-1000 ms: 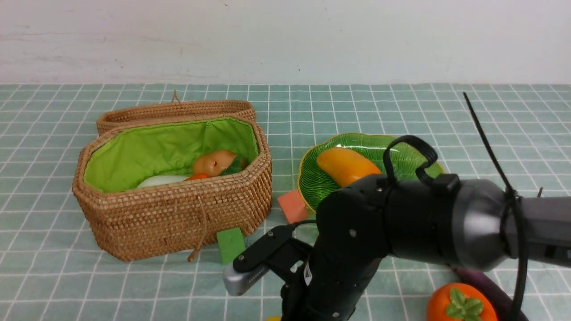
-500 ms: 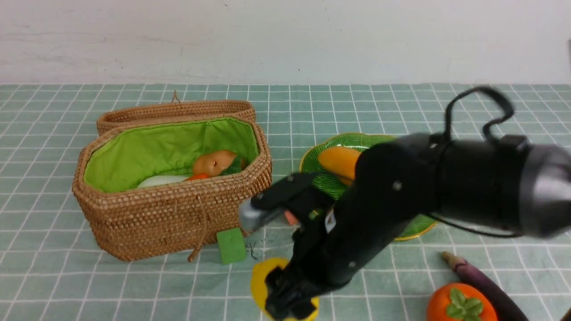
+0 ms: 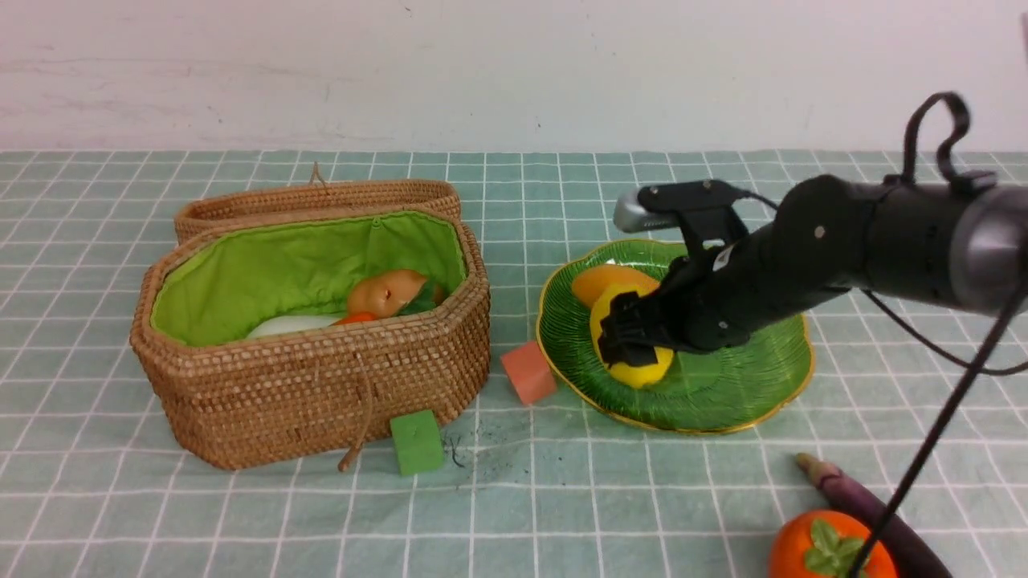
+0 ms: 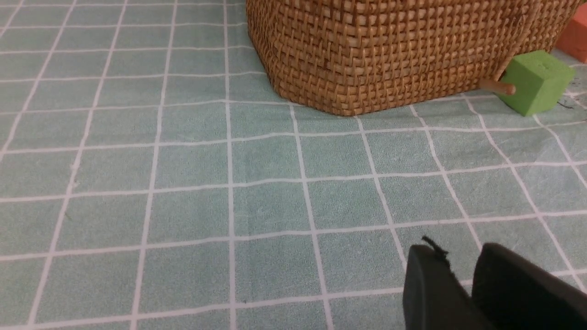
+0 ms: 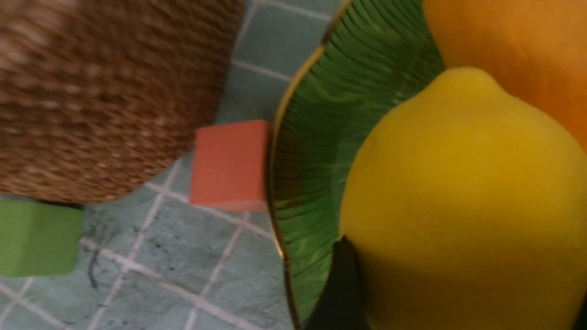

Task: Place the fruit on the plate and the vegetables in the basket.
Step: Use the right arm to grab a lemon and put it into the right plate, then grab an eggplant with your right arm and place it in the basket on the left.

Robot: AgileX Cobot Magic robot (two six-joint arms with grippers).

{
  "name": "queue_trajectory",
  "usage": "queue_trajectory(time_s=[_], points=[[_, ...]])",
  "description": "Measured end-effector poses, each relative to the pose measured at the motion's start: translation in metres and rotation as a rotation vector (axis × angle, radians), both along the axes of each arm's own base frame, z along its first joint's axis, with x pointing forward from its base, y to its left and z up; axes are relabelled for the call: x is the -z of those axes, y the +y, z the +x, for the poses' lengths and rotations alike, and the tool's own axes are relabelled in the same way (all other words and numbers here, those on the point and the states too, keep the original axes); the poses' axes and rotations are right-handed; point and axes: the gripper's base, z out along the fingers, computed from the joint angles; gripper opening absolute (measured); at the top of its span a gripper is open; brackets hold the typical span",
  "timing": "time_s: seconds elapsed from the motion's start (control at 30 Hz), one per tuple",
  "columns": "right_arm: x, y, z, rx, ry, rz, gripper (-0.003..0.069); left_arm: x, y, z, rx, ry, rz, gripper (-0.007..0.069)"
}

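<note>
while your left gripper (image 4: pixel 463 259) hangs low over the desk (image 4: pixel 183 192) off the corner of the basket (image 4: pixel 390 55), jaws drawn almost together on nothing, all the action is further right. take it from the left: the basket stands with its lid thrown back, and the white radish (image 3: pixel 289 325), the orange-red vegetable (image 3: pixel 357 319) and the potato (image 3: pixel 384 293) already lie in its green lining. the green cube (image 3: pixel 416 441) sits at its front and the orange cube (image 3: pixel 528 372) between basket and plate, neither one your concern.

now the news. a second ago your right arm was down at the near edge of the desk. half a second ago it was hauling the lemon up past the green cube. now the right gripper (image 3: pixel 630 337) has swung across with the lemon (image 3: pixel 638 369) clamped between its fingers. it holds it low over the left part of the plate (image 3: pixel 723 401), right up against the mango (image 3: pixel 606 281) already lying there. you can't tell from here whether the lemon touches the glass yet.

that looks like fruit number two all but delivered: ease it down, then let go. at the far right near edge, the eggplant (image 3: pixel 863 498) and the persimmon (image 3: pixel 827 550) lie just beside each other on the desk. so by this count you have one vegetable and one fruit left to fetch.
</note>
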Motion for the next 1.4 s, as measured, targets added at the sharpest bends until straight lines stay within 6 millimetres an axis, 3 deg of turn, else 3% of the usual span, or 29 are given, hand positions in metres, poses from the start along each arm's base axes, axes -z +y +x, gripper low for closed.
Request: queue_trajectory(time_s=[0.13,0.33,0.57,0.7,0.77,0.8,0.87,0.93,1.03,1.2,1.4], points=[[0.011,0.0,0.001,-0.001,0.034,-0.01,0.0567,0.0,0.0,0.0,0.0,0.0,0.0,0.0144],[-0.002,-0.002,-0.004,-0.019,0.029,-0.015,0.0673,0.0,0.0,0.0,0.0,0.0,0.0,0.0144],[-0.054,-0.015,-0.031,-0.117,-0.008,-0.109,0.0643,0.0,0.0,0.0,0.0,0.0,0.0,0.0144],[-0.099,-0.042,-0.072,-0.162,0.057,-0.263,0.0591,0.0,0.0,0.0,0.0,0.0,0.0,0.0144],[-0.103,-0.052,-0.08,-0.128,0.088,-0.284,0.0584,0.0,0.0,0.0,0.0,0.0,0.0,0.0144],[-0.106,-0.071,-0.093,-0.056,0.158,-0.302,0.0577,0.0,0.0,0.0,0.0,0.0,0.0,0.0144],[-0.102,-0.082,-0.097,-0.015,0.201,-0.305,0.0575,0.0,0.0,0.0,0.0,0.0,0.0,0.0144],[-0.08,-0.11,-0.106,0.083,0.322,-0.294,0.0573,0.0,0.0,0.0,0.0,0.0,0.0,0.0144],[-0.057,-0.122,-0.115,0.132,0.415,-0.259,0.0571,0.0,0.0,0.0,0.0,0.0,0.0,0.0144],[-0.017,-0.129,-0.132,0.171,0.492,-0.238,0.0571,0.0,0.0,0.0,0.0,0.0,0.0,0.0144],[-0.002,-0.131,-0.134,0.195,0.43,-0.234,0.057,0.0,0.0,0.0,0.0,0.0,0.0,0.0144]])
